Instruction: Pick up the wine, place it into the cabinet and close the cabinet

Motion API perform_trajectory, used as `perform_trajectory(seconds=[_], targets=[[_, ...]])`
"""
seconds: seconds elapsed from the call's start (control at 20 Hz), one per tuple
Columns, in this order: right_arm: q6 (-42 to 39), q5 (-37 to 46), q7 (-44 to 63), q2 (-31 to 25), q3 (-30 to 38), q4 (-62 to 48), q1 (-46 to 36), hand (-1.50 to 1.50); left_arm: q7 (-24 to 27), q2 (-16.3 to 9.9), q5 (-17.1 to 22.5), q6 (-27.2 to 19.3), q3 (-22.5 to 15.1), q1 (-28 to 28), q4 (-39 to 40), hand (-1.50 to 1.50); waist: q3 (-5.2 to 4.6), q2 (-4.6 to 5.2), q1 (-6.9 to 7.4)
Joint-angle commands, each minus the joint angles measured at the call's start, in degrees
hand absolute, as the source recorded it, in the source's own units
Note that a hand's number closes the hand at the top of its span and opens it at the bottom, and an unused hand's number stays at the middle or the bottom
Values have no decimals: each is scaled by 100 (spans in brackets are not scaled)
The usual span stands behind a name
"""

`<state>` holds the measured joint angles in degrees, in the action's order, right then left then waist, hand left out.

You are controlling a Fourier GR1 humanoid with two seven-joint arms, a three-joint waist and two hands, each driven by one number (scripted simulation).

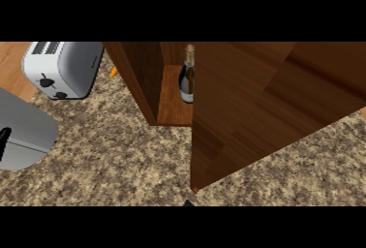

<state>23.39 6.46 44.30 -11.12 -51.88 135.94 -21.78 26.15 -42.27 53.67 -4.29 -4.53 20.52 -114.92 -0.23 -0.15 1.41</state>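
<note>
The wine bottle [187,80] stands upright on the floor of the wooden cabinet [174,109], dark glass with a gold-topped neck and a pale label. The cabinet door [265,106] hangs partly open and covers the bottle's right side and the rest of the inside. A small black bit of my right hand [188,203] shows at the lower edge, just under the door's lower corner. At the left edge a grey appliance comes in, with a black slot in it. Neither hand touches the bottle.
A silver toaster [63,68] sits at the back left, close to the cabinet's left wall [136,72]. A small orange thing [114,71] peeks out between them. Speckled brown counter [107,164] stretches in front of the cabinet and under the door.
</note>
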Motion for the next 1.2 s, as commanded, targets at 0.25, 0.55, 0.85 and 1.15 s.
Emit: perform_trajectory(seconds=[0.25, 0.55, 0.85, 1.15], targets=[[690, -803, 73, 1057, 496, -1522, -1945, 150, -285, 150, -53, -240, -106, -267, -212, -150, 1, 28, 144], [464, -1701, -447, 1094, 1725, -3008, -3435, 150, -491, 237, 38, -245, 11, -586, 62, -150, 15, 58, 78], [314, -1552, -941, 1108, 2037, -4701, -4604, 150, -582, 171, 57, -115, 324, -482, 153, -150, 15, 34, 52], [-251, -1667, -1618, 1034, 2802, -6050, -5007, 150, -580, 494, -279, -271, 131, -629, 182, -150, 19, 47, -15]])
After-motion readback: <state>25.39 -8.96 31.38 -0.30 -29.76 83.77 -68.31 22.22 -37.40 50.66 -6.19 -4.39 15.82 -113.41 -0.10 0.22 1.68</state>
